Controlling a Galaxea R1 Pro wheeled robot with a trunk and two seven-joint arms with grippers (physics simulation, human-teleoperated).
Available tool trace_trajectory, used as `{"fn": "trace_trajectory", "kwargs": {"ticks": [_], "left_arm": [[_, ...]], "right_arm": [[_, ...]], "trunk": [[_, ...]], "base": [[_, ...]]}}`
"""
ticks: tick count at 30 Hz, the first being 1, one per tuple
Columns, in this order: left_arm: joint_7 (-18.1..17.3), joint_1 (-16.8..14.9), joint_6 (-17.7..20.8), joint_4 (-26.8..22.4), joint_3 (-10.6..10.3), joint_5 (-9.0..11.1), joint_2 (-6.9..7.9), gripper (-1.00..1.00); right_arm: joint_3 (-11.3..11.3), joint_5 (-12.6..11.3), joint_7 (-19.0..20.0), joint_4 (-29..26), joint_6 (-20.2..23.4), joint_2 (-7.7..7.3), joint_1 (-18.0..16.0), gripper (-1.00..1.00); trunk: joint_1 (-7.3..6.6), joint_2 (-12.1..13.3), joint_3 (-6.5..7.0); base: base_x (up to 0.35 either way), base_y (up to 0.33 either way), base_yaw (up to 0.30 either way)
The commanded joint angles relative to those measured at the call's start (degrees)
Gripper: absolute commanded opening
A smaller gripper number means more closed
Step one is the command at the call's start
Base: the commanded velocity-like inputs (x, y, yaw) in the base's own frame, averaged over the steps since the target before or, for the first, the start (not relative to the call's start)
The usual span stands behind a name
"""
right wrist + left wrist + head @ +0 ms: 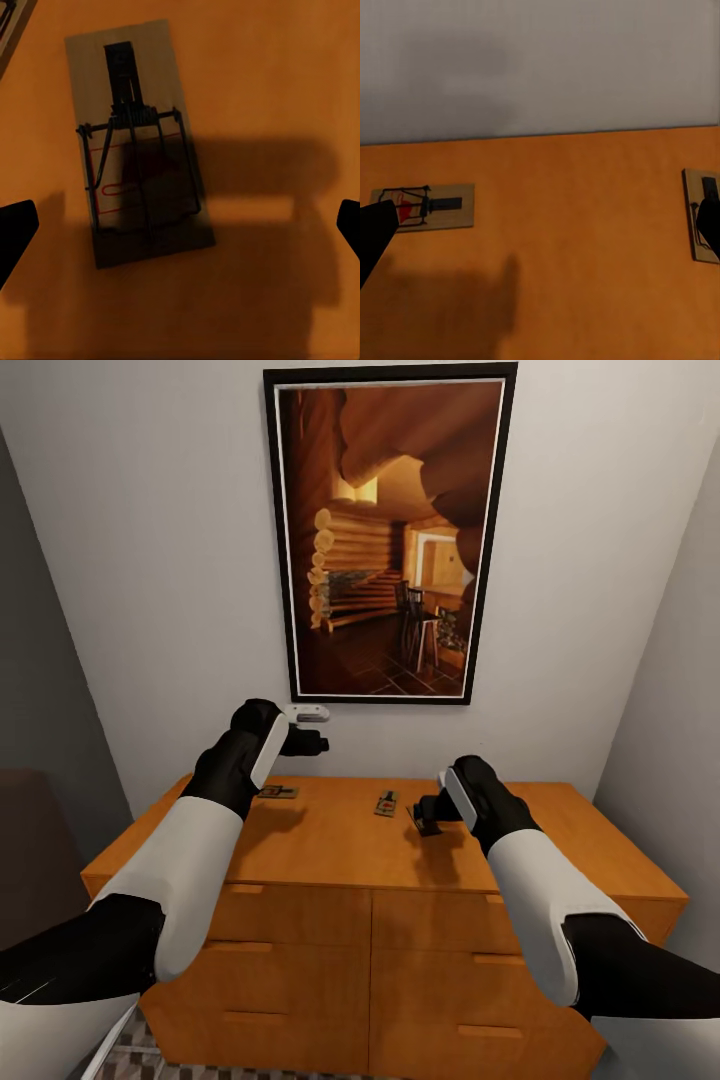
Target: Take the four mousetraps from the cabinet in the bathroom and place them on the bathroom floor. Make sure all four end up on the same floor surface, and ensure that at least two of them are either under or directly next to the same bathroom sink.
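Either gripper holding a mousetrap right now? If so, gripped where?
Nothing held. The right gripper is open above a mousetrap lying on the cabinet; the left gripper is open too, empty.

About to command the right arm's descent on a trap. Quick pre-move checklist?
1. Right gripper open: ok, fingertips spread wide.
2. Right gripper empty: ok.
3. Target mousetrap between the fingertips: not ok, it sits off-centre and skewed.
4. Trap flat on the cabinet top: ok.
5. Left gripper out of the way: ok, over bare cabinet top between two mousetraps.
6. All four traps located: cannot tell; head view shows a few.
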Motion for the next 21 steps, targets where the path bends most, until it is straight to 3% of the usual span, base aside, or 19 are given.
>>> {"fn": "trace_trajectory", "kwargs": {"ticks": [1,21], "left_arm": [[0.6,0.0,0.2,0.0,-0.1,0.6,0.02,1.00],[0.6,0.0,0.2,0.0,-0.1,0.6,0.02,1.00]], "right_arm": [[-0.2,-0.3,-0.4,0.0,0.2,0.05,0.0,1.00],[-0.2,0.2,-0.4,0.3,0.2,0.01,-0.1,1.00]], "trunk": [[0.00,0.0,-0.07],[0.00,0.0,-0.07]], "base": [[0.000,0.000,0.000],[0.001,0.000,0.000]]}}
